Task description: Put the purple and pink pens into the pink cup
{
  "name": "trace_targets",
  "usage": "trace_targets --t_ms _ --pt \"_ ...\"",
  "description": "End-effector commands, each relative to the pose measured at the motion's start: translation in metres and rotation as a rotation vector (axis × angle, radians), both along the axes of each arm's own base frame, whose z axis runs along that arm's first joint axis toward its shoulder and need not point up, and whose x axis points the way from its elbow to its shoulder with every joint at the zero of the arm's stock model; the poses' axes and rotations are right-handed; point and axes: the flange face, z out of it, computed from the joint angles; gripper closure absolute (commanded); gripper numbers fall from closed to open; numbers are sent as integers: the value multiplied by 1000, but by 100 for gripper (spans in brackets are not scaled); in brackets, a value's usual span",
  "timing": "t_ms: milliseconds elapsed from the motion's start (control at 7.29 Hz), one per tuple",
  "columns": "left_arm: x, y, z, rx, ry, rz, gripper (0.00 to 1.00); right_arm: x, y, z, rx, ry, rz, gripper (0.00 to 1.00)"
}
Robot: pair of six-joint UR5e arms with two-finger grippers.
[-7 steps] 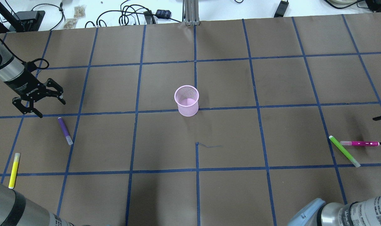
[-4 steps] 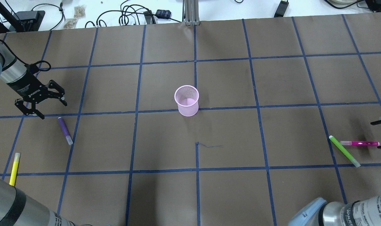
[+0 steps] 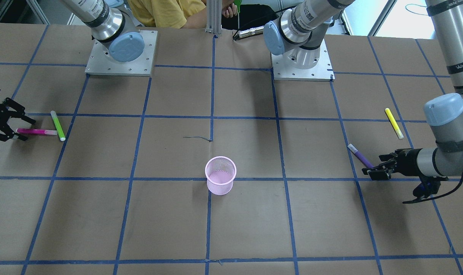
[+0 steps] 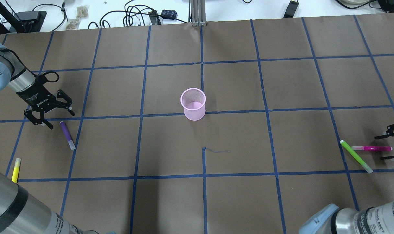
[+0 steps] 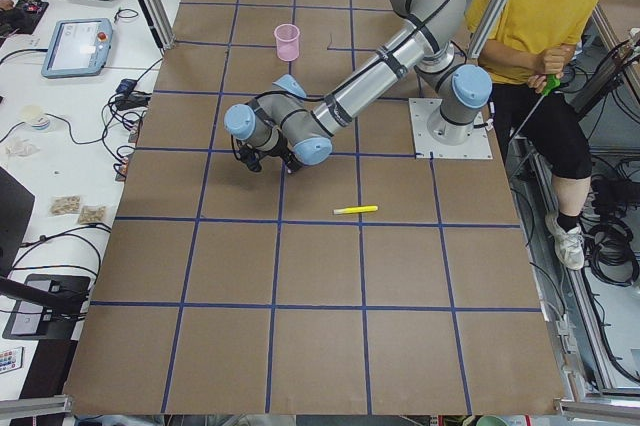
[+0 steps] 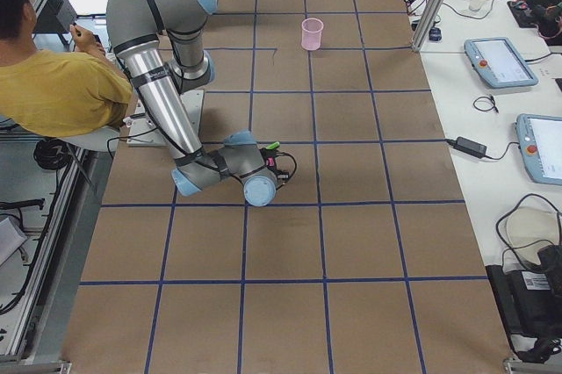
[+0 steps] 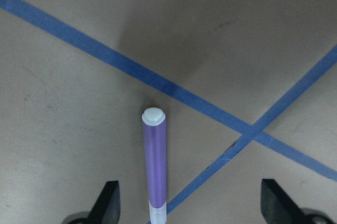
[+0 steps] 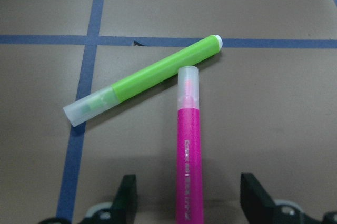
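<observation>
Item: table, brown paper cover, blue tape grid. Item: pink wire-mesh cup, upright, open mouth up, near the table's centre beside a tape crossing, nothing visible inside it, well apart from every pen. Item: purple pen with a clear cap, flat on the table on the robot's left, aslant beside a tape line, well apart from the cup. Item: left claw, black, 2 fingers, spread wide over the purple pen's end farthest from the robot. In the left wrist view the pen runs out from the gap between both fingertips, and neither touches it. Item: magenta-pink pen with a clear cap, flat on the table on the robot's right, far from the cup, cap end pointing towards the table's centre. Item: bright green pen with a clear cap, flat and aslant. The pink pen's cap meets the green pen's barrel, forming a rough T. Item: right claw, black, 2 fingers, spread wide with 1 finger on each side of the pink pen's barrel, gripping nothing. Item: yellow highlighter pen, flat at the robot's left, alone, apart from the purple pen.
</observation>
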Motion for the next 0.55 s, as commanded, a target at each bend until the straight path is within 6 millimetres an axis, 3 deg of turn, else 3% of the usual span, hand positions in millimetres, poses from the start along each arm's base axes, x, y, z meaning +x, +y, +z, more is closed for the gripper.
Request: trace_targets --t_ms 0,137,412 --pt "0 3 -9 8 11 -3 6 -2 -1 2 -13 7 14 78" --pt "3 2 -10 5 8 -18 7 -3 -1 3 -15 10 13 88" --pt "11 6 -15 11 15 -16 14 -2 0 4 -12 8 10 98"
